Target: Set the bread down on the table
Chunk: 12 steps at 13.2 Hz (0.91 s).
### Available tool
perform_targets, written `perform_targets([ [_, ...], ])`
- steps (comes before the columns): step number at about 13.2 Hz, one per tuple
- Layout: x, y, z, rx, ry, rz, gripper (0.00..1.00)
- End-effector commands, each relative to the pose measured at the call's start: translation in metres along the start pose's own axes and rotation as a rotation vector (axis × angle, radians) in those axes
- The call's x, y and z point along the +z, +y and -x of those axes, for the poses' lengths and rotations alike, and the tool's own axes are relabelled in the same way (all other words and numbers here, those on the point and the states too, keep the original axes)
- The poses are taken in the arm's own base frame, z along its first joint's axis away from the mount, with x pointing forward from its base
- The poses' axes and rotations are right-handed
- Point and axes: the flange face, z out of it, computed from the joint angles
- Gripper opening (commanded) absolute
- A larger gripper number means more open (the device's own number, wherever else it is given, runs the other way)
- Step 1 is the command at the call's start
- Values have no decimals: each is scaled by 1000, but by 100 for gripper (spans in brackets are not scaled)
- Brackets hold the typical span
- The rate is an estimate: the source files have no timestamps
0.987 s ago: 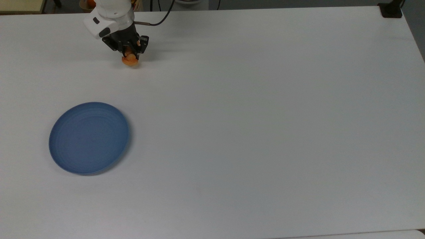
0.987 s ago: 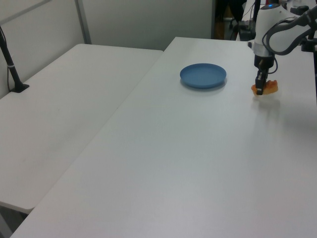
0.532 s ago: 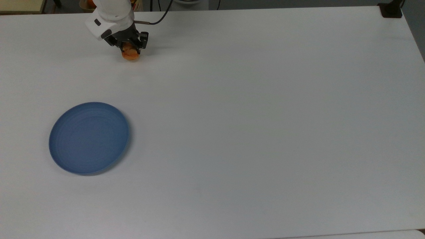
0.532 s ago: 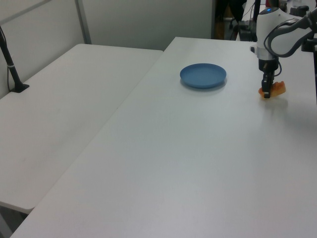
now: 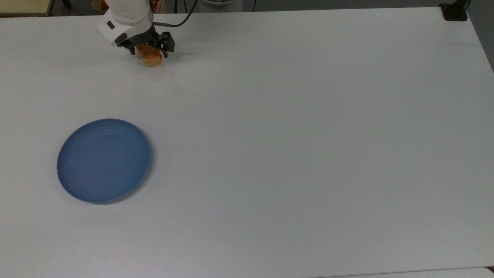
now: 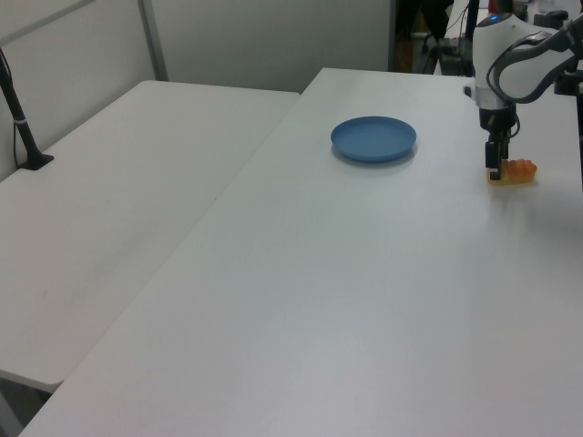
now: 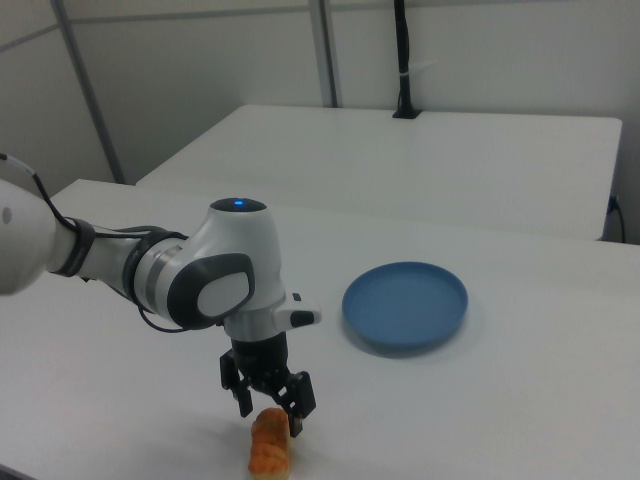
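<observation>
The bread (image 5: pixel 153 59) is a small golden-orange roll lying on the white table (image 5: pixel 278 131) near the top view's upper left. My gripper (image 5: pixel 149 51) hangs right over its far end, open, with a finger on either side. In the right view the bread (image 7: pixel 270 456) rests flat on the table (image 7: pixel 480 400), and my gripper (image 7: pixel 270 410) straddles its upper end with the jaws spread wider than the roll. In the left view the bread (image 6: pixel 519 170) lies just right of my gripper (image 6: pixel 493 170).
A round blue plate (image 5: pixel 103 160) with nothing on it sits on the table well away from the bread, also in the left view (image 6: pixel 373 138) and the right view (image 7: pixel 405 305). A black post base (image 5: pixel 454 12) stands at the top view's upper right corner.
The gripper carried the bread toward the top view's upper edge. Its fingers have spread apart, and the bread now lies on the table.
</observation>
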Motion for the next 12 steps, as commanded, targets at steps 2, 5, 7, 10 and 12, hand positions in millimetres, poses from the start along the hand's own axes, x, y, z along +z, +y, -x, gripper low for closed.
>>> perform_targets([
  [2, -77, 9, -21, 1, 32, 27, 100],
  [5, -139, -25, -43, -35, 93, 42, 100],
  [7, -172, -45, -50, -13, 128, 50, 100],
  [10, -220, -90, -55, 13, 173, 57, 100],
  [12, -254, -125, -54, 10, 218, 54, 100],
])
